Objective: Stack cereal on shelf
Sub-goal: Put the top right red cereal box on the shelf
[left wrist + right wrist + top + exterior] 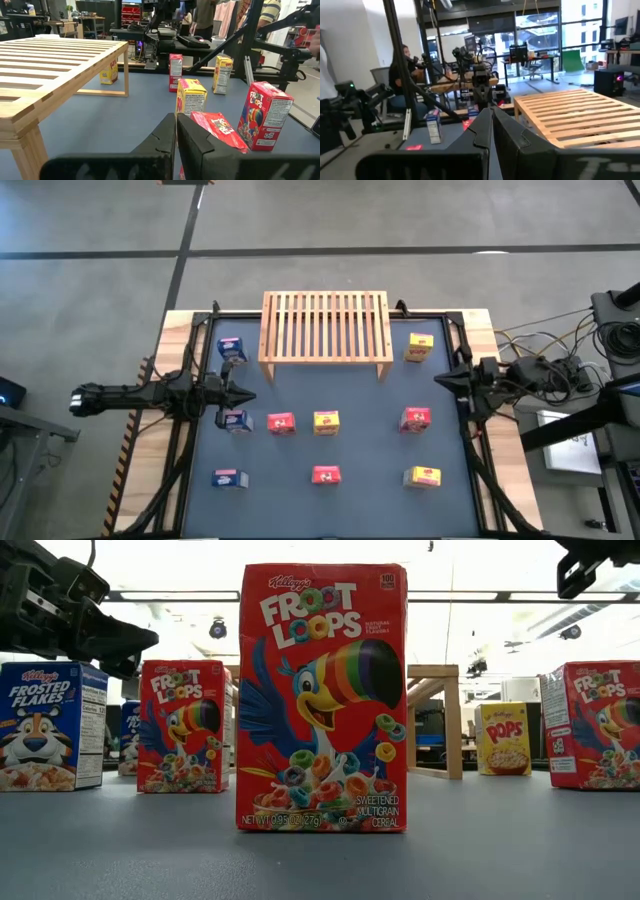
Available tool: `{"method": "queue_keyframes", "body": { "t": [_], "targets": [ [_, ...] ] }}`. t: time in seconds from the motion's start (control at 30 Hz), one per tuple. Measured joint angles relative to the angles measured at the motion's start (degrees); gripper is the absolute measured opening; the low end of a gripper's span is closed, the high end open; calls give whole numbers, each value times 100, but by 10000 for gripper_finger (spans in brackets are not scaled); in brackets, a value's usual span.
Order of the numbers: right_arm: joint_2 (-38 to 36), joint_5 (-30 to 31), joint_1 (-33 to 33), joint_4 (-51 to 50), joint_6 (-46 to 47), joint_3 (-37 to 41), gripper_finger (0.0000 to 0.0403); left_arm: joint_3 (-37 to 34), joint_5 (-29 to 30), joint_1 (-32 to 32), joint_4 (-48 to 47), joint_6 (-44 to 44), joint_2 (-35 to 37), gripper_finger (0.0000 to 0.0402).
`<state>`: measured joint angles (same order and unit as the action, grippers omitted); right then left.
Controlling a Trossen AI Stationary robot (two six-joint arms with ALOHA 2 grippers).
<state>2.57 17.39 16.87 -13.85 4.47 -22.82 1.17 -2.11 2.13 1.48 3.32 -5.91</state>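
Note:
The shelf point(325, 325), a light wooden slatted rack, stands on its short legs at the far middle of the blue table. Several small cereal boxes stand upright around it. Blue ones point(235, 420) are on the left. Red ones point(282, 423) and yellow ones point(326, 422) are in the middle and on the right. A red box point(322, 700) stands nearest in the low view. My left gripper point(248, 394) hovers shut at the left edge, between two blue boxes, touching nothing. My right gripper point(440, 380) is shut and raised at the right edge, pointing across the table.
Black frame rails point(190, 430) run along the table's left and right edges. Cables and gear point(560, 370) lie beyond the right edge. There is bare mat point(325, 385) between the shelf and the middle row of boxes. People point(402, 75) sit in the room behind.

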Motion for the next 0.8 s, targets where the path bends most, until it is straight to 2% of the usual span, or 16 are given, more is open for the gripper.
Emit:
{"method": "queue_keyframes", "body": {
  "t": [0.33, 0.43, 0.53, 0.8],
  "targets": [
    [-247, 406, 1, -199, -170, 14, 9, 0, 2, -2, 0, -1, -1, 0],
    [-241, 602, 1, -507, -249, -425, 9, -1, 0, -2, 0, 0, -2, 0],
    [-82, 801, 1, -1232, -133, -956, 9, 0, 2, -2, -1, -1, -2, 0],
    [708, 842, -1, -2205, 206, -1970, 9, 0, 0, -2, 0, -1, -2, 0]
  ]
}}
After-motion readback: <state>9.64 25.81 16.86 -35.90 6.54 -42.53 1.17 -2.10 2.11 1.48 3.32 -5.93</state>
